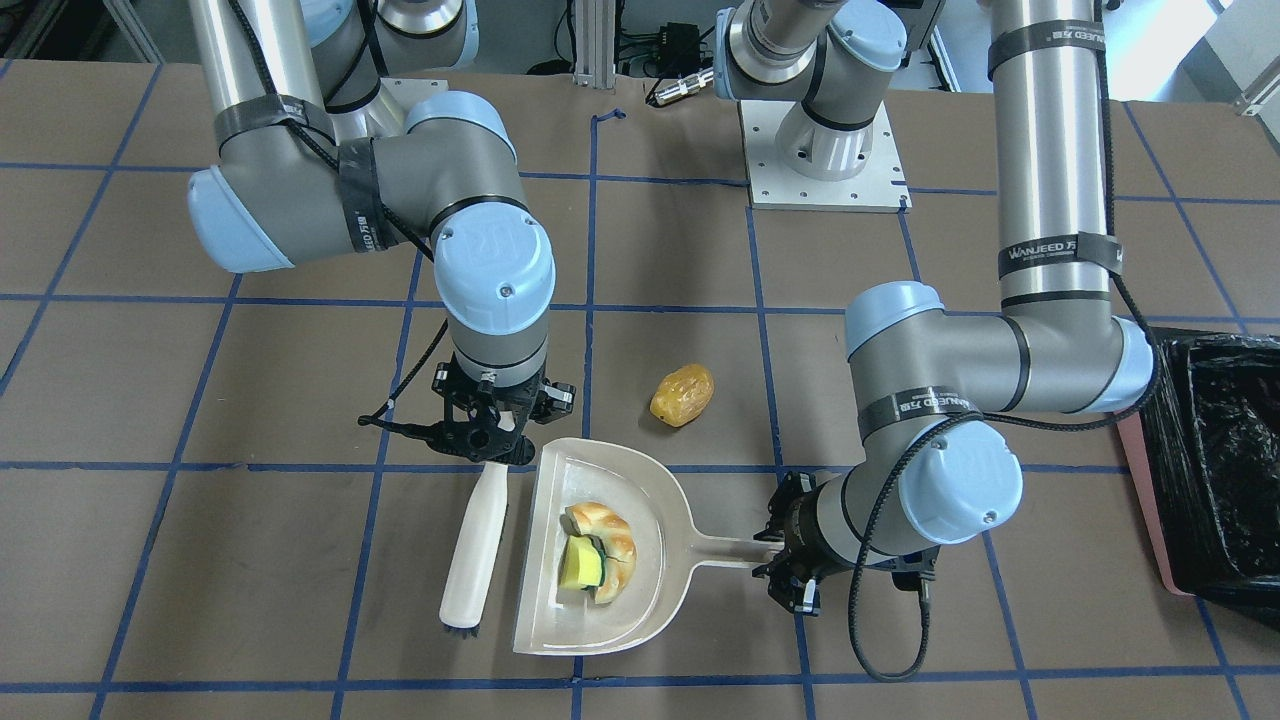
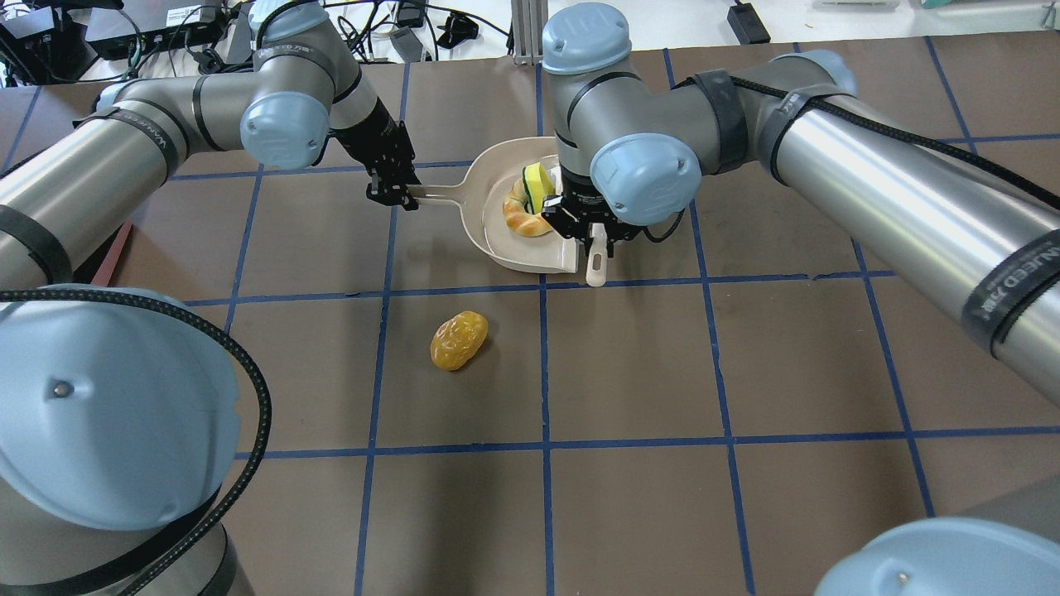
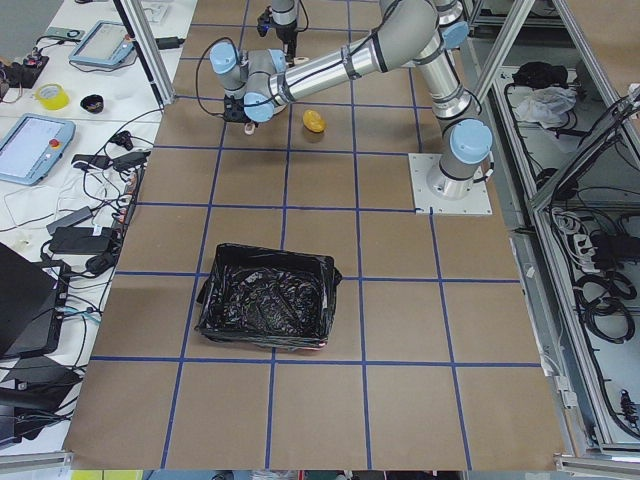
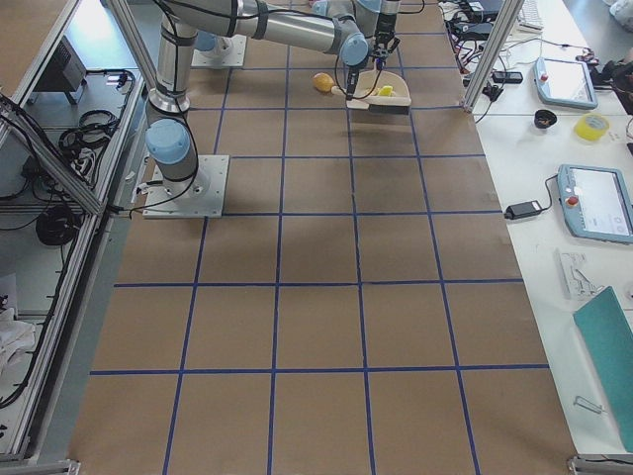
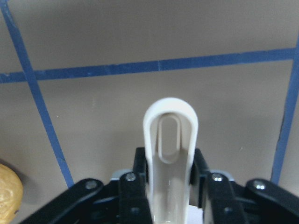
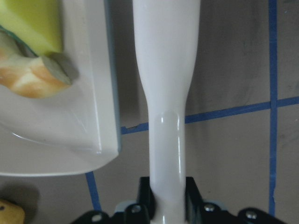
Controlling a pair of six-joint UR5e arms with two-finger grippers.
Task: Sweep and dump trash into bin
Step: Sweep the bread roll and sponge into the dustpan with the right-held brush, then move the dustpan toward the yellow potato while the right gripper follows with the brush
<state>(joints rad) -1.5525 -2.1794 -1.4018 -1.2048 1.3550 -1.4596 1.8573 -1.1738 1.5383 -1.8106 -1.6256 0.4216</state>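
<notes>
The beige dustpan (image 1: 640, 480) is held just above the table and holds the tan dumpling piece (image 1: 612, 540) and the yellow-and-green sponge chunk (image 1: 580, 567). My left gripper (image 1: 778, 558) is shut on the dustpan's handle (image 5: 170, 140). My right gripper (image 1: 497, 448) is shut on the beige brush (image 1: 477, 540), which lies along the dustpan's open edge, bristles away from me. The golden-yellow lump (image 1: 682, 394) sits on the table on my side of the dustpan, apart from it, and also shows in the overhead view (image 2: 459, 339). The pink bin (image 1: 1150, 500) with its black bag (image 1: 1220, 450) stands beyond my left arm.
My left forearm (image 1: 1000, 370) runs between the dustpan and the bin. The arm base plate (image 1: 825, 170) is bolted at the table's back. Blue tape lines grid the brown table (image 2: 629, 372). In the exterior left view the bin (image 3: 268, 310) stands well away from the dustpan.
</notes>
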